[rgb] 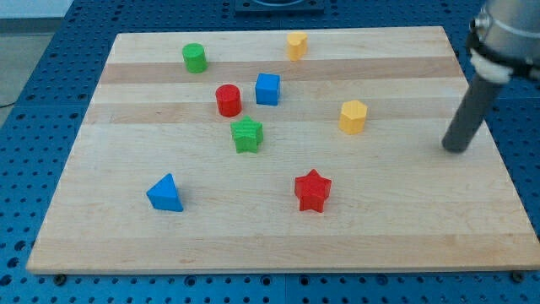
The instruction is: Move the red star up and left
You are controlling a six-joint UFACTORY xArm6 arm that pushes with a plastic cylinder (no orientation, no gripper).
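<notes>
The red star (312, 190) lies on the wooden board (278, 241), a little right of centre in the lower half. My tip (455, 149) rests on the board near the view's right edge, well to the right of the red star and slightly above it, touching no block. The dark rod rises from it toward the view's top right corner.
A green star (247, 134) lies up and left of the red star. A red cylinder (228, 100) and blue cube (267, 89) sit above it. A yellow hexagon (353, 116), green cylinder (195, 57), small yellow block (296, 45) and blue triangle (165, 193) also lie on the board.
</notes>
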